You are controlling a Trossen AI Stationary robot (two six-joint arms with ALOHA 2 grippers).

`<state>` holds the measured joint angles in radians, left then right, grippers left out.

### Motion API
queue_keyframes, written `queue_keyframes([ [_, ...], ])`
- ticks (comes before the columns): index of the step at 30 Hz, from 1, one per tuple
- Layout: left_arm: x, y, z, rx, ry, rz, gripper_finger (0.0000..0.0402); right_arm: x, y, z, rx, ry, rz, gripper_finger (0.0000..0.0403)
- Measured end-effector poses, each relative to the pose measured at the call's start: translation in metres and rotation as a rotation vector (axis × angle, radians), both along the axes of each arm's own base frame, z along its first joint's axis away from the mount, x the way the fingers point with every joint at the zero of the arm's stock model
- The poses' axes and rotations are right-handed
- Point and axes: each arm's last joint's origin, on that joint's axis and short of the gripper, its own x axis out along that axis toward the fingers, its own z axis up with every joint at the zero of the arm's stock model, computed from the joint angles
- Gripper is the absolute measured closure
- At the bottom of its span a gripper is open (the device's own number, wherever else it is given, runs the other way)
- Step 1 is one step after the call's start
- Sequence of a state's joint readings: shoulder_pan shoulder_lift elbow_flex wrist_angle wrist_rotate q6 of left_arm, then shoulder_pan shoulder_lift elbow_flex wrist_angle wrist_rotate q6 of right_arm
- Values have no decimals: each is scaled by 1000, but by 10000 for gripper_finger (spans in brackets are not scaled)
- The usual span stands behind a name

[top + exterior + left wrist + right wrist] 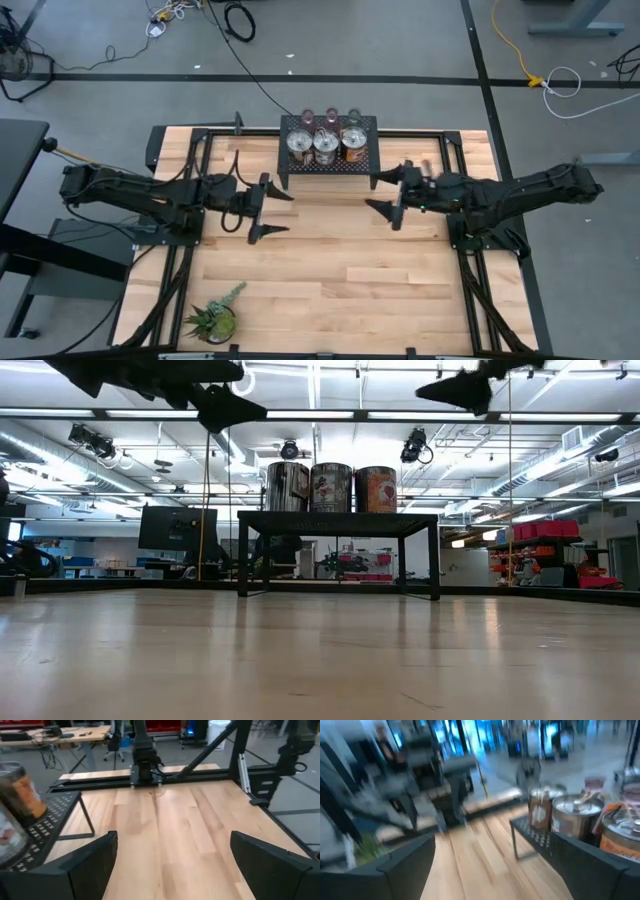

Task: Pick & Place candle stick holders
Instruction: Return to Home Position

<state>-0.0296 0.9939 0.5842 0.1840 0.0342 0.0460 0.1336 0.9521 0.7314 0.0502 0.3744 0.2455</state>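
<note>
Three round shiny metal holders [326,146] stand in a row on the black mesh rack [328,168] at the table's far middle; the right one [354,145] looks coppery. Three smaller tinted cups [330,117] stand behind them. In the low view the three metal holders [331,487] stand on the rack top. My left gripper [276,209] is open and empty, left of the rack and above the table. My right gripper [385,194] is open and empty, just right of the rack. The right wrist view shows the holders [577,815] close by.
A spiky green potted plant [213,320] stands at the table's near left corner. Black frame rails [470,270] run along the table's sides. Bare wood [340,260] lies between the arms and toward the near edge.
</note>
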Motion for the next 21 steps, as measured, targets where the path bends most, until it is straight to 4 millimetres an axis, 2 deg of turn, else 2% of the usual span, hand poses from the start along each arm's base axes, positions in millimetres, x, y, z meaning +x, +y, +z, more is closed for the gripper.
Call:
queue_keyframes([
  [4,0,-2,0,-19,2,-19,16,-31,-4,-28,25,-184,0,14],
  [8,0,-3,0,-18,3,-21,16,-58,-8,-67,33,-245,-3,14],
  [14,0,-2,0,-19,3,-20,16,-85,-12,-136,21,-163,-3,14],
  [15,0,-3,0,-19,3,-20,16,-88,-12,-144,17,-107,-4,14],
  [19,0,-2,0,-19,3,-19,16,-98,-13,-164,-14,118,1,14],
  [21,0,-2,0,-19,4,-19,16,-98,-13,-157,-16,43,23,14],
])
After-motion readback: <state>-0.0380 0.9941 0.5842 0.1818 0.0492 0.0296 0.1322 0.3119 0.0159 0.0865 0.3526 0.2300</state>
